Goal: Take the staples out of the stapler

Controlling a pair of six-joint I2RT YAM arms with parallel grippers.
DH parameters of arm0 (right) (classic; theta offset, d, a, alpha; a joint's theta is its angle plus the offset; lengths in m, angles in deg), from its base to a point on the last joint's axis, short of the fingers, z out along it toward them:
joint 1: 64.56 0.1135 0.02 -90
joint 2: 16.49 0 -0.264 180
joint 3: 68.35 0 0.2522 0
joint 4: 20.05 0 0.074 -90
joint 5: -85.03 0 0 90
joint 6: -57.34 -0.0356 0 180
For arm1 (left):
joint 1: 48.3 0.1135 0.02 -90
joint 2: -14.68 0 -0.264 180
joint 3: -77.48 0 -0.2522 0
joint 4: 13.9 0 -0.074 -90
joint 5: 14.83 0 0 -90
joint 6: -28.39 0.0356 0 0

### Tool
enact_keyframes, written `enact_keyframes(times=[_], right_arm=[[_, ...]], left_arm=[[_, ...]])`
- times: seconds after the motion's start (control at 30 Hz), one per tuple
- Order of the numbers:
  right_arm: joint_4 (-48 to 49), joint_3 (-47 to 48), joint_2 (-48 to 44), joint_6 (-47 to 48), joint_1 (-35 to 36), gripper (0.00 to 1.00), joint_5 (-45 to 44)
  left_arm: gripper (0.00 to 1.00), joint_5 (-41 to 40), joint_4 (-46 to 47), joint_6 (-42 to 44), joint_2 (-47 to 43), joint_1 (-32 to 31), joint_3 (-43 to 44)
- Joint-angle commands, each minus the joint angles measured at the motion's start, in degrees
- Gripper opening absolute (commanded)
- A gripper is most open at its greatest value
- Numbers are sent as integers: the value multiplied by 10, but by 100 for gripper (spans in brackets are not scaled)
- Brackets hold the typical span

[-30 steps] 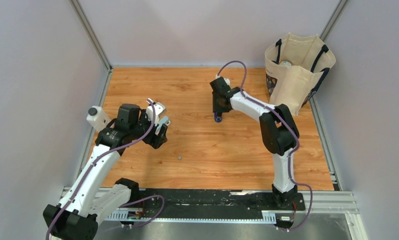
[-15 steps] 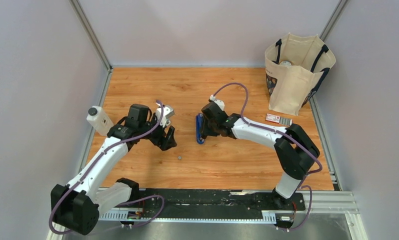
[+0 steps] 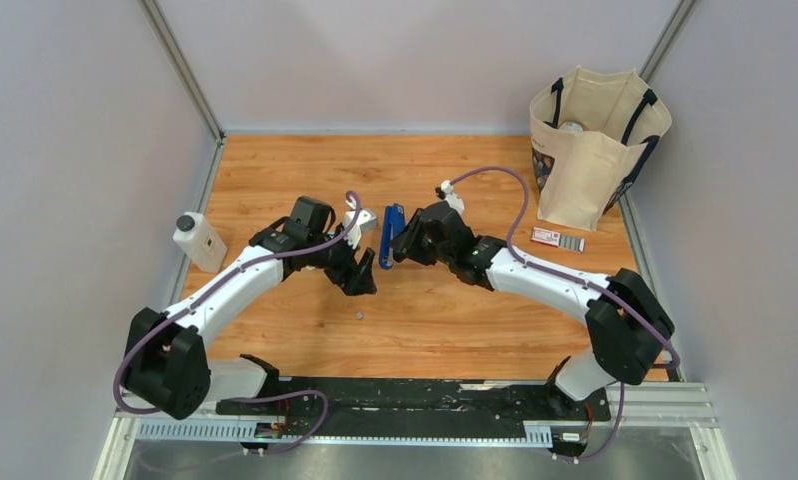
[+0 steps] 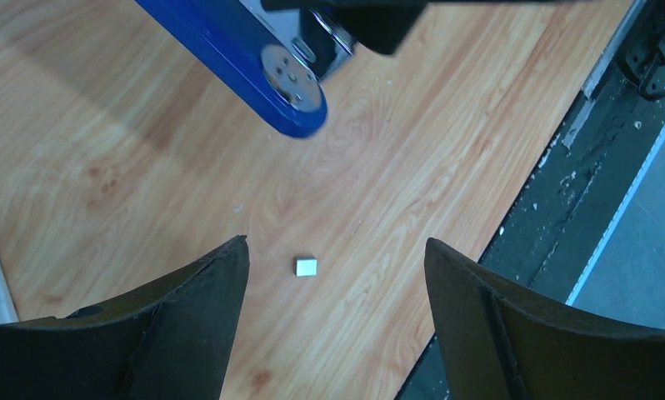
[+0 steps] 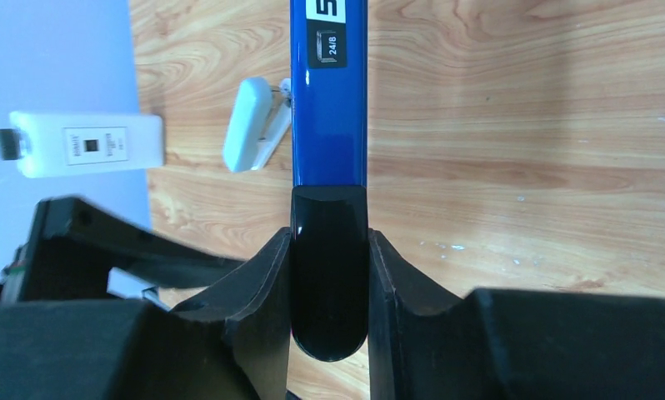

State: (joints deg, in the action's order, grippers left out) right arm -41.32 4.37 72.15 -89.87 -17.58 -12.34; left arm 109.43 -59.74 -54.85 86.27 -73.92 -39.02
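Over the middle of the wooden tabletop (image 3: 275, 170) the two arms came nose to nose, and what a grip on the right! The right hand (image 3: 399, 245) was clamped on the black front end of the slim dark-blue stapler with black parts (image 3: 391, 225). Its fingers (image 5: 267, 275) pressed in from either side, and the blue body ran straight out ahead of the wrist camera, a "24/8" label showing on top. From the left wrist view the stapler (image 4: 254, 58) seemed to hang above the wood, throwing a shadow under it. Just beside it, the left hand (image 3: 361, 272) hovered with its fingers (image 4: 212, 292) spread wide and nothing between them. Down on the boards, framed between those fingers, lay a tiny silver-grey square bit of staples (image 4: 306, 267), apart from the stapler and nearer the arm bases. Off at the left edge stood a white plastic bottle with a black cap (image 3: 198, 240). At the far right corner stood a beige canvas tote bag with dark handles (image 3: 595, 150), and a small red-and-white box (image 3: 556, 237) lay just in front of it.
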Motion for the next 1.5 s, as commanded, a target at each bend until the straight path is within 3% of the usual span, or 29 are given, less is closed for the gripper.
enact_keyframes(times=[0.0,0.63,0.73,0.93,1.2,1.47], right_arm=[[98,-18,-58,-34,7,0,-4],[128,-46,-94,-43,19,0,20],[133,-48,-95,-50,23,0,30],[142,-53,-85,-57,44,0,44],[127,-67,-113,-33,43,0,30],[147,-127,-135,42,41,0,48]], left_arm=[[85,25,34,13,35,0,44],[83,45,69,-3,90,-3,66],[72,43,69,0,97,-3,72],[62,37,69,6,103,-3,93],[31,28,34,54,94,-3,98],[25,-45,33,119,84,-4,99]])
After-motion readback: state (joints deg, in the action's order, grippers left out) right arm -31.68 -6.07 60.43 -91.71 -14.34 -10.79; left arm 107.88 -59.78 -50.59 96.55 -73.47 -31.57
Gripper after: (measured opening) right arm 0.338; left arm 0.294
